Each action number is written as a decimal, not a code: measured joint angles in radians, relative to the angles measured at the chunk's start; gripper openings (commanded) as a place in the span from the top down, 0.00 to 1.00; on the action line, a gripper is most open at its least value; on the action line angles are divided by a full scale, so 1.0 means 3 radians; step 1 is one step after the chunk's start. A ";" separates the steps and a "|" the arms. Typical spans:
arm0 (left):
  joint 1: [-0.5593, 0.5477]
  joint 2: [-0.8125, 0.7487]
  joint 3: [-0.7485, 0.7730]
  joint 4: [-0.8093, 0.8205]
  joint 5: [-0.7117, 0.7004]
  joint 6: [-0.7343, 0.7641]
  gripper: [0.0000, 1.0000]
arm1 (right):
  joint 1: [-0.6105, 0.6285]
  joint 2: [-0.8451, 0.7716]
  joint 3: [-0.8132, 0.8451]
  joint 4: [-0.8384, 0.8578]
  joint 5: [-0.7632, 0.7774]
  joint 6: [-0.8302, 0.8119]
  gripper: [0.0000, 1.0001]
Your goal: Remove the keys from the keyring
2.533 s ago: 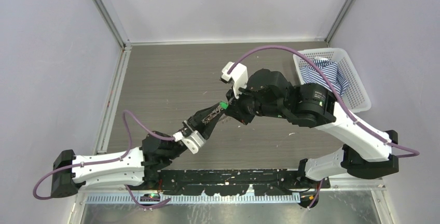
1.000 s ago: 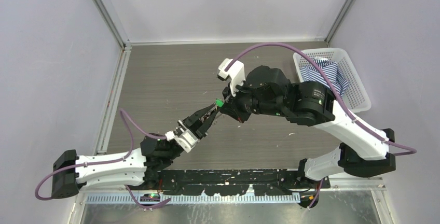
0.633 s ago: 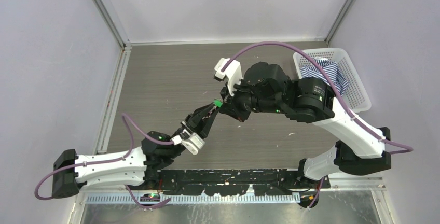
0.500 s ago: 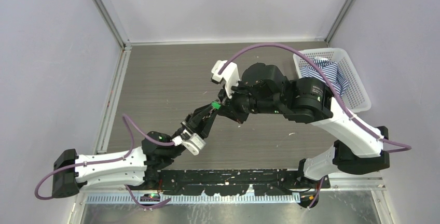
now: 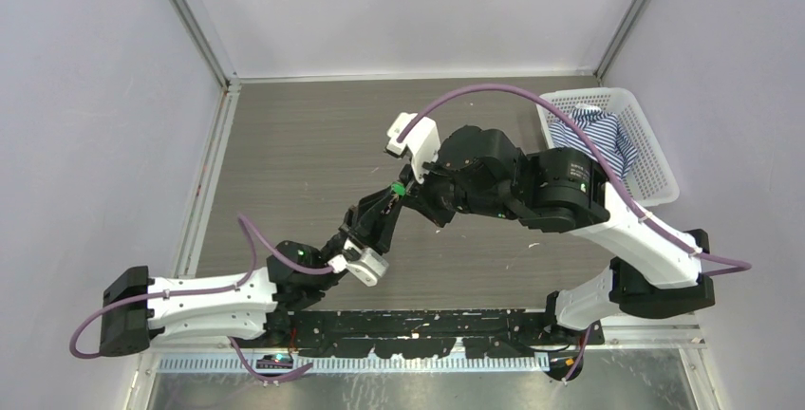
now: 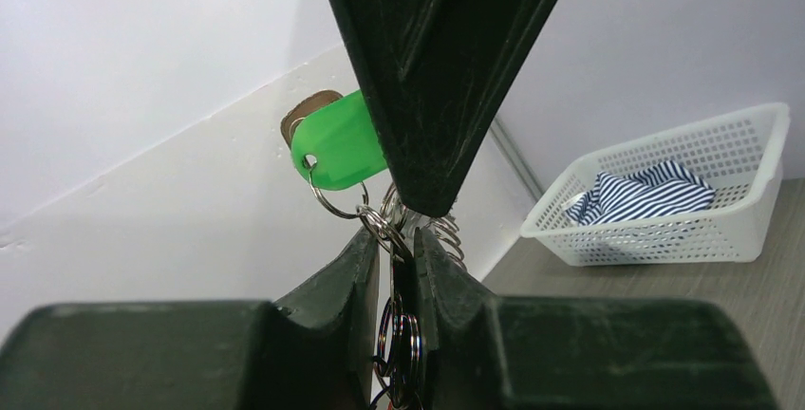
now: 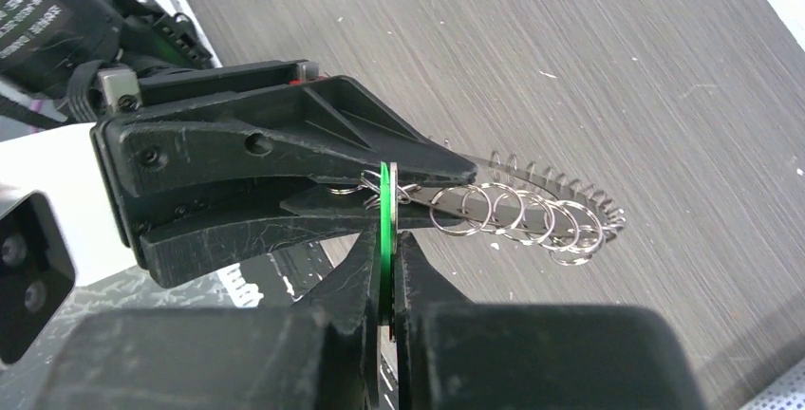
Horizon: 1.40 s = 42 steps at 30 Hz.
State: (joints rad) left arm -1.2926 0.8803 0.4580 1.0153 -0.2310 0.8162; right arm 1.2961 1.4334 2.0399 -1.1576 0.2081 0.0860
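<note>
Right wrist: right tool (image 7: 384, 239) pinches green-headed key (image 7: 384, 196); left tool (image 7: 435, 188) clamps the keyring (image 6: 384, 225).

The green-headed key (image 6: 340, 144) has a bright, plain green plastic head; the keyring (image 7: 517, 215) is shiny silver wire in repeated loops; the left gripper (image 6: 397, 249) and right gripper (image 7: 387, 239) are matte black with pale grey scuffs; the arms (image 5: 214, 301) are white with black joints, their cables (image 5: 494, 92) purple; the basket (image 6: 664, 239) is white mesh; the cloth (image 6: 645, 192) in it is navy-and-white striped; the table (image 5: 304, 144) is grey-brown wood grain
</note>
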 measured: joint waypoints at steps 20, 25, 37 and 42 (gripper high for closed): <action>-0.0010 -0.0005 -0.0189 0.0364 -0.0257 -0.0506 1.00 | -0.0009 -0.0357 -0.0885 0.0880 0.0392 0.0134 0.99; -0.0011 -0.0013 -0.0252 0.0622 -0.0308 -0.0866 1.00 | -0.0032 -0.0496 -0.1102 0.1172 0.0310 0.0173 0.99; -0.0005 -0.0034 -0.0359 0.1068 -0.0436 -0.1420 1.00 | -0.0037 -0.0612 -0.1297 0.1497 0.0126 0.0223 0.99; 0.0031 -0.0107 -0.0369 0.1127 -0.0483 -0.1605 1.00 | -0.0042 -0.0640 -0.1329 0.1545 0.0065 0.0263 0.99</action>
State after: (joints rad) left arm -1.2835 0.8482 0.3473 1.3533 -0.3759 0.3347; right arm 1.2835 1.2415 1.6413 -0.6941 0.2276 0.1650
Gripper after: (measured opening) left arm 0.181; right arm 0.078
